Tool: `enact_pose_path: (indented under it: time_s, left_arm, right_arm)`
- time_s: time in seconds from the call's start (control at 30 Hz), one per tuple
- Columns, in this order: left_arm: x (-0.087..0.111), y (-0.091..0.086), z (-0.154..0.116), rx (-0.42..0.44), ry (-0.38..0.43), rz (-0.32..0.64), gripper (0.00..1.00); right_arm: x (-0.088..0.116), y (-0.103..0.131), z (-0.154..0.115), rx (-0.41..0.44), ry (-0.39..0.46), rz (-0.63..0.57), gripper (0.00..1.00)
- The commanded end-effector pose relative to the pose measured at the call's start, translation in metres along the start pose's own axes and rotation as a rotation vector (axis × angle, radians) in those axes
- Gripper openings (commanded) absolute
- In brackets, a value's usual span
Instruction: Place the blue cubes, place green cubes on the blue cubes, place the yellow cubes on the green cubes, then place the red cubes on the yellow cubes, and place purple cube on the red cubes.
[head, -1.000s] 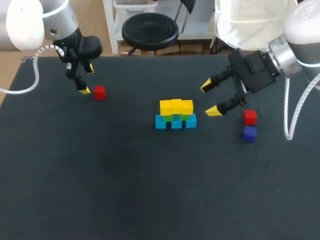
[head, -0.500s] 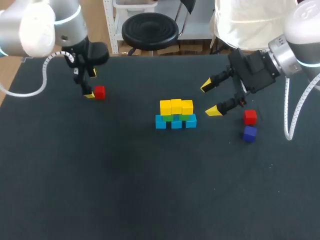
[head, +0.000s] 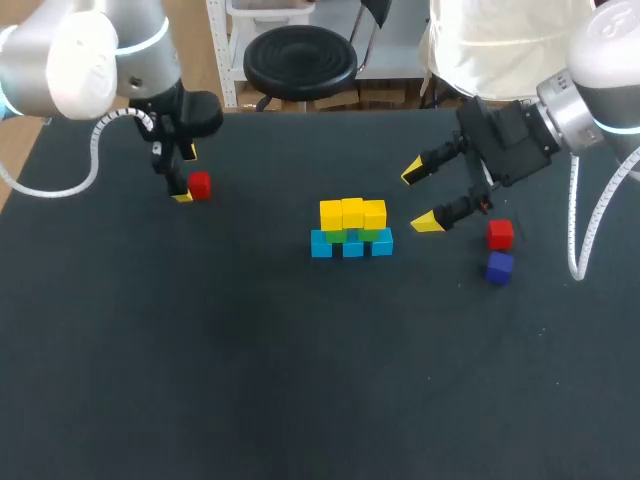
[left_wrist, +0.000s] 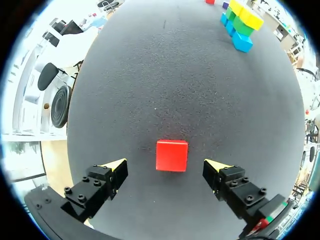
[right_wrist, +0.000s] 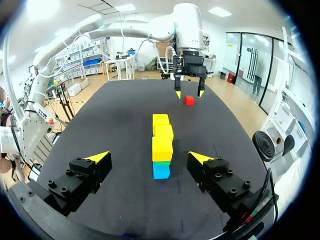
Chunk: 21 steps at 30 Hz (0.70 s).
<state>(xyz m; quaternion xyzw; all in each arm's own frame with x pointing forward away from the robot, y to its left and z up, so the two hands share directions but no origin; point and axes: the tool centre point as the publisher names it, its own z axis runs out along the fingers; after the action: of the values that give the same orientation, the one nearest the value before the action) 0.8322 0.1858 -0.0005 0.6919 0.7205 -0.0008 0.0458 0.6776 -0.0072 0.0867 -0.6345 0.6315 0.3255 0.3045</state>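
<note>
Grainy matt against smooth plastic
The black table top (left_wrist: 175, 75) looks matt and finely rough; the red cube (left_wrist: 171, 155) and the stacked cubes (right_wrist: 161, 145) look smooth, plastic-like.

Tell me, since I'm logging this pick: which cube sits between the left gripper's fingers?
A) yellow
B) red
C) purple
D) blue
B: the left wrist view shows the red cube between the open fingers of the left gripper, with a gap on each side.

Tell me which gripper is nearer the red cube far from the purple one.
Left. The left gripper is right at that red cube, its open fingers either side; the right gripper is far off, beyond the cube stack.
</note>
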Motion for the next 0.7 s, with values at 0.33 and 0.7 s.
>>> enact_pose_path:
  time_s: [0.33, 0.7]
  left_arm:
    - [-0.0043, 0.0065, 0.0067, 0.023, 0.026, -0.003, 1.00]
    - [-0.0045, 0.0025, 0.0112, 0.035, 0.026, -0.012, 0.49]
  right_arm:
    - [0.0002, 0.0006, -0.0003, 0.001, -0.002, -0.001, 1.00]
    - [0.0002, 0.0006, -0.0003, 0.001, -0.002, -0.001, 1.00]
